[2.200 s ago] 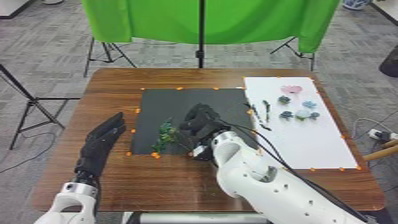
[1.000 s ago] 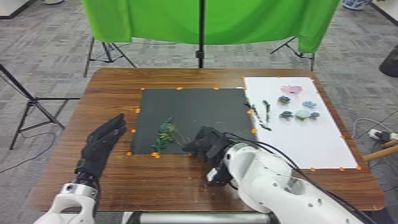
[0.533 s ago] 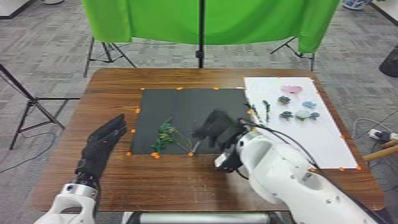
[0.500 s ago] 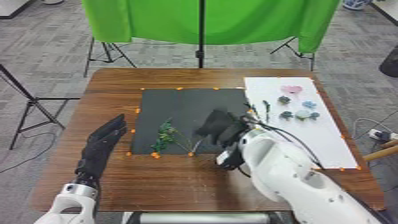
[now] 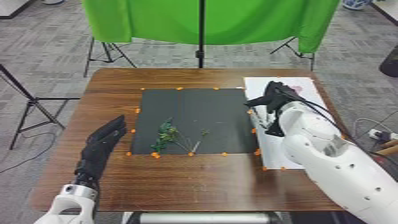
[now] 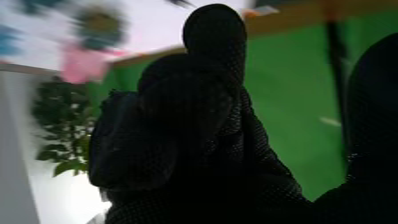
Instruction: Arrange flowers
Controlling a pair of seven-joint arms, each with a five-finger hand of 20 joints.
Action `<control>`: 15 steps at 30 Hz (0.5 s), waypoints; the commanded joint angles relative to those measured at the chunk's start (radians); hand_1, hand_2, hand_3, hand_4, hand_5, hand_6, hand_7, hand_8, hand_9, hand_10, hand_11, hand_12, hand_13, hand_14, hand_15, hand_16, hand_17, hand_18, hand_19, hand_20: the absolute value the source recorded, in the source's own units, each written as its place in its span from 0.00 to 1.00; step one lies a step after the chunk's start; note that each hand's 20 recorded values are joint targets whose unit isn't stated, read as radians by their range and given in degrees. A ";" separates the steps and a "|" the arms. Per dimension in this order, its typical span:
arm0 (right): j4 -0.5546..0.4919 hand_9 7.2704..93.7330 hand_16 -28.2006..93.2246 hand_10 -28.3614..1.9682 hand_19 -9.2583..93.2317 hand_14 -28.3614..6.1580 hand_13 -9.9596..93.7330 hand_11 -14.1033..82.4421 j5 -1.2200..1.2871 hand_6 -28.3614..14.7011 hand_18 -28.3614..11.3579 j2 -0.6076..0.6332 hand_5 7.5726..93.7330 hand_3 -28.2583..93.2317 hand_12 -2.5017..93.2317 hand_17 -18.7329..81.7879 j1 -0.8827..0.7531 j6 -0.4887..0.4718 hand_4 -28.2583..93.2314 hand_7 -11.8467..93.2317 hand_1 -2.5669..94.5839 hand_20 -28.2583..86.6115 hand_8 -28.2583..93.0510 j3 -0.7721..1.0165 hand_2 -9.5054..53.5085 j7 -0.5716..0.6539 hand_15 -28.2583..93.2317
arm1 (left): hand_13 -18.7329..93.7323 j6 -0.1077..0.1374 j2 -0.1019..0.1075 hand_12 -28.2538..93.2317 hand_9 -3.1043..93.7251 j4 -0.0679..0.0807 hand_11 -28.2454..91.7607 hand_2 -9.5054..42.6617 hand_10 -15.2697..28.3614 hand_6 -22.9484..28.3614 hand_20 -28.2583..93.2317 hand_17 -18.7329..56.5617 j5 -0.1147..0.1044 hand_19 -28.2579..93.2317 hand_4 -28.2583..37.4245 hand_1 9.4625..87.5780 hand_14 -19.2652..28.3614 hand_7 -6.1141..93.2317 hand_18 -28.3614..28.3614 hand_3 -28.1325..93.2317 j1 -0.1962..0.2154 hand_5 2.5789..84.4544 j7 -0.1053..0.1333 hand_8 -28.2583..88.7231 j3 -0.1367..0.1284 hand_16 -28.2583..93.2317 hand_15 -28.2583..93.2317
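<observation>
Nearest: left hand [image 5: 99, 142] is parked low over the table [image 5: 160, 182], fingers straight, nothing in it. Leave it there; it's out of the lane.

Next out, dark sheet [image 5: 204, 107]: leafy green sprig [image 5: 166, 133] near its left edge, thin stems [image 5: 188, 144] fanned just beside it. That's the arrangement so far, I'd say. Bring the next piece in from above so the glove doesn't drag them.

Right hand [image 5: 277, 97] is over the white sheet [image 5: 274, 159], fingers mostly closed, no piece between them. Reads as lining up a pick. Pink flower [image 5: 298, 89] is just beyond it, on the same sheet; dark-centred bloom [image 6: 99, 25] is near the pink one in the wrist view. Can't quite tell which piece is the target, glove covers that patch.

For the pick: settle over one piece, lower straight, close thumb to fingers low on the stem or base, light squeeze. Petals will likely crush or slip if pinched high. Lift clear of neighbours before swinging across; pieces this light could snag on the fabric.
</observation>
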 commanded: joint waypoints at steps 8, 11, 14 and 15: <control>0.084 0.88 0.50 0.43 1.00 0.67 0.98 0.57 0.007 0.41 0.46 -0.003 0.70 0.68 0.31 0.84 0.013 -0.062 0.09 0.20 0.31 0.65 0.20 -0.074 0.00 0.031 0.67 | 0.40 -0.014 -0.011 0.37 0.37 0.000 0.30 0.00 0.59 0.50 0.39 0.29 0.005 0.24 0.20 0.28 0.70 0.15 0.70 0.75 0.013 0.44 -0.020 0.20 -0.008 0.28 0.30; 0.099 0.89 0.50 0.44 1.00 0.68 0.99 0.57 -0.066 0.44 0.47 -0.002 0.73 0.67 0.31 0.85 0.030 -0.051 0.09 0.21 0.31 0.65 0.20 -0.132 0.00 -0.002 0.67 | 0.40 -0.016 -0.012 0.37 0.37 0.000 0.30 0.00 0.59 0.50 0.39 0.29 0.005 0.24 0.20 0.28 0.70 0.15 0.70 0.75 0.010 0.44 -0.022 0.20 -0.006 0.28 0.30; 0.118 0.90 0.50 0.46 1.00 0.69 1.00 0.57 -0.120 0.46 0.46 -0.007 0.75 0.67 0.31 0.86 0.049 -0.050 0.08 0.23 0.31 0.66 0.20 -0.188 0.00 -0.018 0.67 | 0.40 -0.017 -0.011 0.37 0.37 0.001 0.30 0.00 0.59 0.50 0.39 0.29 0.008 0.24 0.20 0.28 0.70 0.15 0.70 0.75 0.008 0.44 -0.026 0.20 -0.006 0.28 0.30; 0.130 0.90 0.50 0.46 1.00 0.69 1.00 0.58 -0.138 0.47 0.46 -0.011 0.76 0.67 0.31 0.86 0.056 -0.052 0.08 0.24 0.31 0.67 0.20 -0.205 0.00 -0.023 0.67 | 0.40 -0.016 -0.011 0.37 0.37 0.000 0.30 0.00 0.59 0.50 0.39 0.29 0.007 0.24 0.20 0.28 0.70 0.15 0.70 0.75 0.009 0.44 -0.025 0.20 -0.006 0.28 0.30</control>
